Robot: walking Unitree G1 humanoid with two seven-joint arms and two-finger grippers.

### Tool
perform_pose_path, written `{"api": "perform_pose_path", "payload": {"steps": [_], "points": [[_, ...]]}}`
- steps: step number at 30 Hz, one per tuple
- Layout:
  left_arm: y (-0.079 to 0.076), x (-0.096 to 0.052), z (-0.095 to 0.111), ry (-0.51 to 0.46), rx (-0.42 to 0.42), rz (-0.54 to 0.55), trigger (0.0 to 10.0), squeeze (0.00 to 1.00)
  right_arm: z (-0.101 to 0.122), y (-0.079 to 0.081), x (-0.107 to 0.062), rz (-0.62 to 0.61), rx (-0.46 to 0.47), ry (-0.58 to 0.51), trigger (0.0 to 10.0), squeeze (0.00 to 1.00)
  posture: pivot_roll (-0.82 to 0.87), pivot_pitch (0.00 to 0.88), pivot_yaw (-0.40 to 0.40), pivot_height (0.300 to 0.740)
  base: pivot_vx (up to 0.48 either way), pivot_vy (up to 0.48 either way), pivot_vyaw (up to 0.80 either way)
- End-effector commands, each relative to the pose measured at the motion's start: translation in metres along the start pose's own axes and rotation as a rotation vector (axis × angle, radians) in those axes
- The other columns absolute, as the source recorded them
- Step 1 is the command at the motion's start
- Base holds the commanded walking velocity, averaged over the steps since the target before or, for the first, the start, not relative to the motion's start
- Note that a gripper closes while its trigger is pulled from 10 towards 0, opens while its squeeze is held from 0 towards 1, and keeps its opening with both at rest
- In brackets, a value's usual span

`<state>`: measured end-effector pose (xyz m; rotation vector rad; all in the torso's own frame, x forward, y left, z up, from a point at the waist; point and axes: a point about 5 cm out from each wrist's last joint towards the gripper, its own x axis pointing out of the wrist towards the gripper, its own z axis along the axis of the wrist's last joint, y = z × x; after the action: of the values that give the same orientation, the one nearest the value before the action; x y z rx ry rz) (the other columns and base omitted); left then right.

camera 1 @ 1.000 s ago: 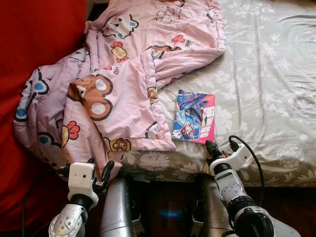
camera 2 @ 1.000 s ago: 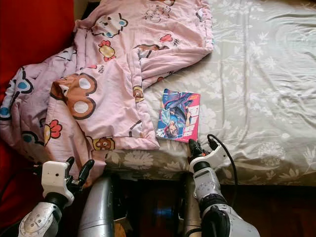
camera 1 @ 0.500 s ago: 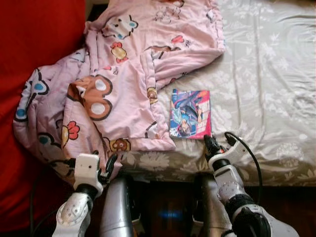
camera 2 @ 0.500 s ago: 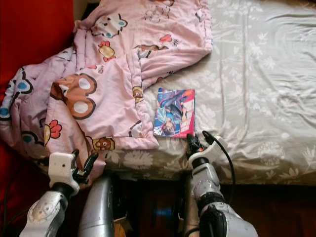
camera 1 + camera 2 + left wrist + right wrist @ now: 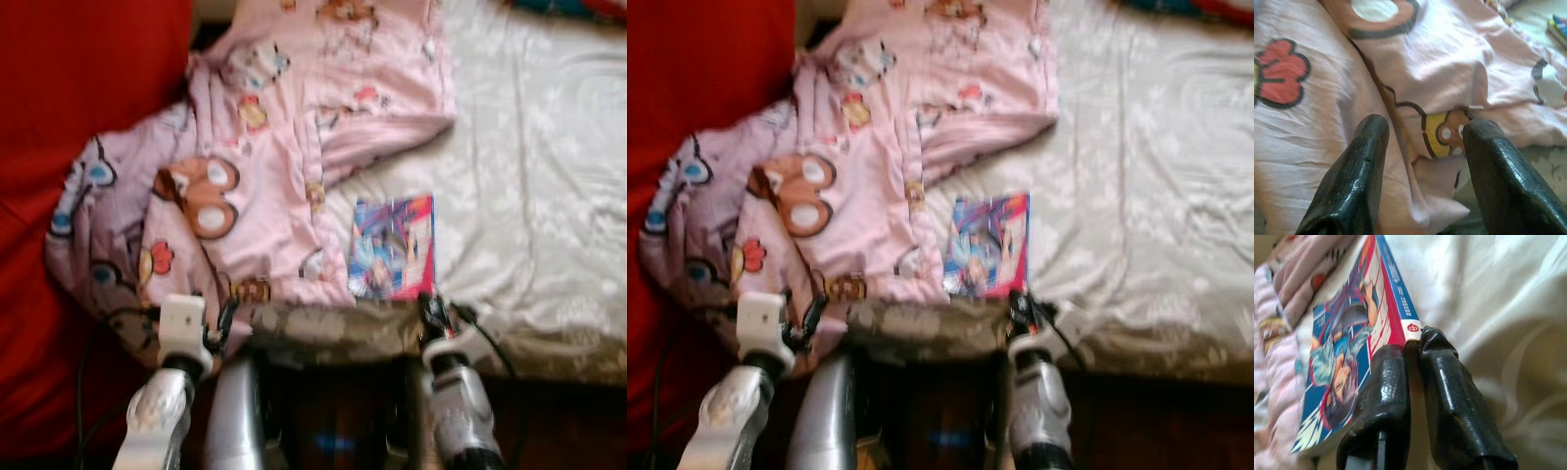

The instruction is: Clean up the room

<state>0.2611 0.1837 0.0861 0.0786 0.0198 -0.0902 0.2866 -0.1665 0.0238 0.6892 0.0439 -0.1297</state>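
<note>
Comic book [image 5: 1347, 367] — right claw [image 5: 1413, 340] touching.

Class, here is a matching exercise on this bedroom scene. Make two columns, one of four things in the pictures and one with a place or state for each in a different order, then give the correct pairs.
Things
1. comic book
2. pink cartoon blanket
3. left gripper
4. right gripper

Place or state
A. fingers spread apart over pink fabric
B. bunched up on the left part of the bed
C. lying flat on the grey floral sheet, near the bed's front edge
D. fingers close together at the book's near corner

Pairs: 1-C, 2-B, 3-A, 4-D
</note>
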Motion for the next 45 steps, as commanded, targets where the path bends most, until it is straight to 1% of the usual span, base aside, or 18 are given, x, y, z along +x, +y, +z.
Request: {"api": "perform_pose_path", "payload": {"steps": [1, 3, 5, 10, 11, 17, 20, 21, 25, 26, 28, 31, 33, 37, 41, 43, 44, 45], "points": [[0.002, -0.005, -0.01, 0.039, 0.006, 0.012, 10.0, 0.0, -0.009, -0.031, -0.023, -0.217, 0.056, -0.026, 0.0, 0.0, 0.0, 0.173, 0.037, 0.552, 0.0, 0.0, 0.0], [0.002, -0.005, -0.011, 0.038, 0.006, 0.012, 10.0, 0.0, -0.009, -0.032, -0.024, -0.231, 0.058, -0.027, 0.0, 0.0, 0.0, 0.173, 0.037, 0.552, 0.0, 0.0, 0.0], [0.002, -0.004, -0.012, 0.038, 0.006, 0.013, 10.0, 0.0, -0.014, -0.048, -0.032, -0.368, 0.126, -0.024, 0.0, 0.0, 0.0, 0.166, 0.03, 0.552, 0.0, 0.0, 0.0], [0.004, -0.004, -0.013, 0.033, 0.007, 0.019, 10.0, 0.0, -0.022, -0.06, -0.037, -0.492, 0.214, 0.017, 0.0, 0.0, 0.0, 0.165, 0.024, 0.552, 0.0, 0.0, 0.0], [0.005, -0.005, -0.015, 0.031, 0.008, 0.025, 10.0, 0.0, -0.025, -0.061, -0.036, -0.512, 0.283, 0.043, 0.0, 0.0, 0.0, 0.165, 0.022, 0.552, 0.0, 0.0, 0.0], [0.005, -0.007, -0.017, 0.029, 0.007, 0.03, 10.0, 0.0, -0.019, -0.059, -0.038, -0.504, 0.417, -0.039, 0.0, 0.0, 0.0, 0.167, 0.02, 0.552, 0.0, 0.0, 0.0], [0.005, -0.007, -0.018, 0.026, 0.008, 0.03, 10.0, 0.0, -0.015, -0.056, -0.037, -0.443, 0.513, -0.091, 0.0, 0.0, 0.0, 0.166, 0.02, 0.552, 0.0, 0.0, 0.0], [0.004, -0.006, -0.018, 0.023, 0.007, 0.03, 10.0, 0.0, -0.015, -0.048, -0.033, -0.363, 0.531, -0.092, 0.0, 0.0, 0.0, 0.162, 0.02, 0.552, 0.0, 0.0, 0.0], [0.004, -0.006, -0.018, 0.021, 0.007, 0.03, 10.0, 0.0, -0.012, -0.036, -0.027, -0.267, 0.485, -0.089, 0.0, 0.0, 0.0, 0.161, 0.019, 0.552, 0.0, 0.0, 0.0], [0.004, -0.005, -0.018, 0.018, 0.008, 0.03, 10.0, 0.0, -0.002, -0.026, -0.019, -0.179, 0.45, -0.11, 0.0, 0.0, 0.0, 0.16, 0.02, 0.552, 0.0, 0.0, 0.0], [0.004, -0.005, -0.018, 0.017, 0.008, 0.031, 10.0, 0.0, 0.008, -0.019, -0.014, -0.122, 0.43, -0.14, 0.0, 0.0, 0.0, 0.16, 0.02, 0.552, 0.0, 0.0, 0.0], [0.004, -0.005, -0.018, 0.017, 0.008, 0.031, 10.0, 0.0, 0.011, -0.018, -0.012, -0.107, 0.425, -0.151, 0.0, 0.0, 0.0, 0.16, 0.02, 0.552, 0.0, 0.0, 0.0], [0.005, -0.006, -0.018, 0.016, 0.011, 0.033, 10.0, 0.0, 0.03, -0.014, -0.006, -0.052, 0.414, -0.197, 0.0, 0.0, 0.0, 0.161, 0.021, 0.552, 0.0, 0.0, 0.0], [0.006, -0.006, -0.019, 0.015, 0.012, 0.033, 10.0, 0.0, 0.041, -0.011, -0.007, -0.024, 0.414, -0.232, 0.0, 0.0, 0.0, 0.161, 0.021, 0.552, 0.0, 0.0, 0.0], [0.003, -0.005, -0.02, 0.014, 0.011, 0.025, 10.0, 0.0, 0.03, -0.026, -0.014, -0.144, 0.424, -0.187, 0.0, 0.0, -0.02, 0.159, 0.022, 0.552, 0.0, 0.0, 0.0], [0.003, -0.005, -0.02, 0.013, 0.011, 0.024, 10.0, 0.0, 0.01, -0.039, -0.021, -0.263, 0.351, -0.056, 5.7, 0.0, -0.01, 0.159, 0.021, 0.552, 0.0, 0.0, 0.0], [0.002, -0.005, -0.02, 0.012, 0.01, 0.023, 10.0, 0.0, 0.005, -0.042, -0.022, -0.29, 0.329, -0.022, 5.7, 0.0, -0.01, 0.158, 0.02, 0.552, 0.0, 0.0, 0.0], [0.002, -0.005, -0.02, 0.012, 0.01, 0.023, 10.0, 0.0, 0.002, -0.045, -0.025, -0.31, 0.336, -0.013, 9.5, 0.0, -0.01, 0.158, 0.02, 0.552, 0.0, 0.0, 0.0]]}}
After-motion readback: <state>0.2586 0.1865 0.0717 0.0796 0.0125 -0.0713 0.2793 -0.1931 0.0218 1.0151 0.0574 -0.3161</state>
